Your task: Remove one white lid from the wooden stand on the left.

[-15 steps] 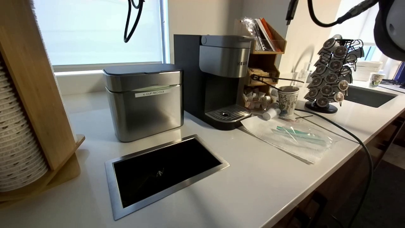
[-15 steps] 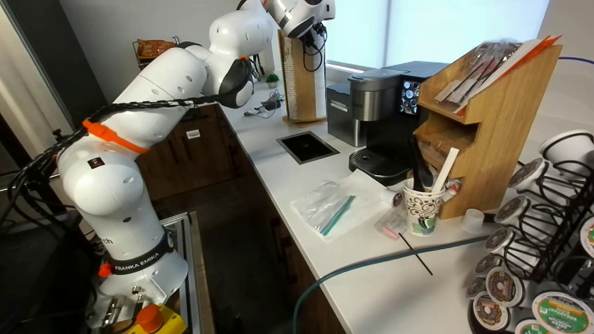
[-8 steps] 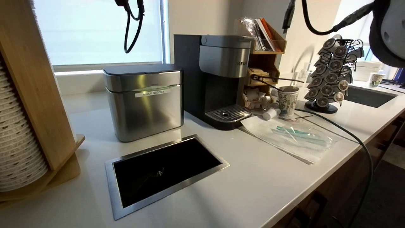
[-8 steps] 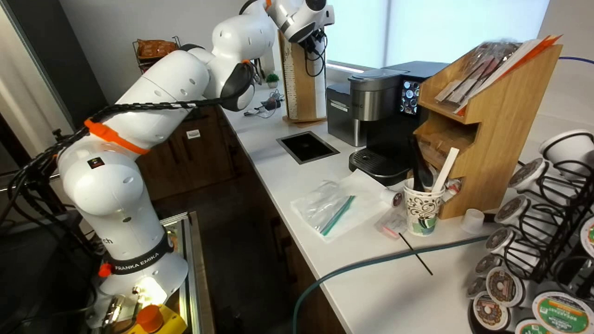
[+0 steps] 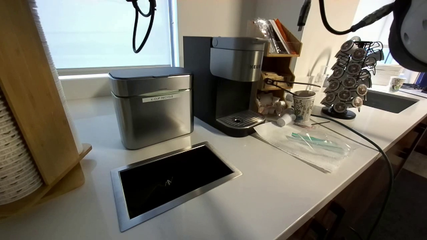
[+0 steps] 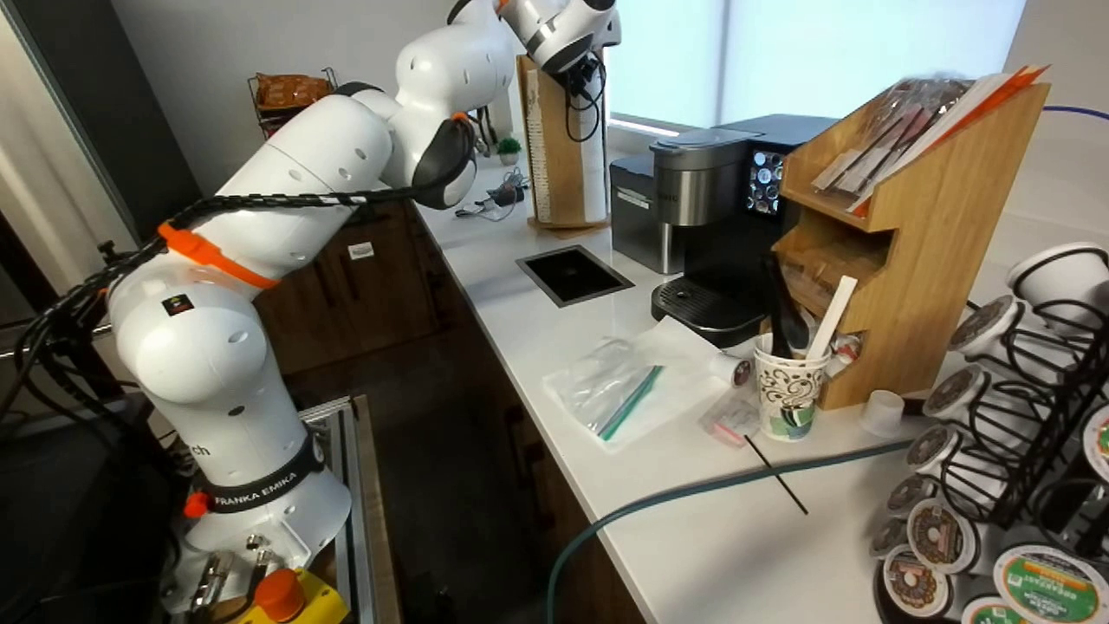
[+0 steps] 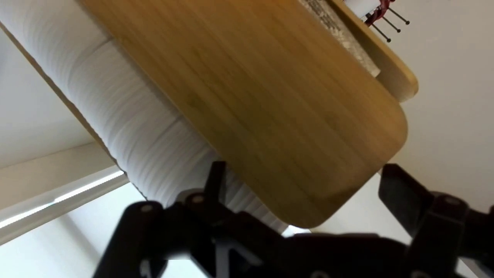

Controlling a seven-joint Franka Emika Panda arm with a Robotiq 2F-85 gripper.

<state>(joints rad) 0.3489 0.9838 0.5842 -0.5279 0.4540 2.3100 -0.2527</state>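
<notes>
Inside, the wooden stand (image 7: pixel 254 104) holds stacked white lids (image 7: pixel 135 119).

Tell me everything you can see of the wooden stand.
The wooden stand is tall, light brown and grained, with flat panels and rounded top corners. It stands upright, its base on the white counter. White lids are stacked along one side, a white stack with dark marks along another. The open gripper is near its top; whether they touch, I cannot tell.
</notes>
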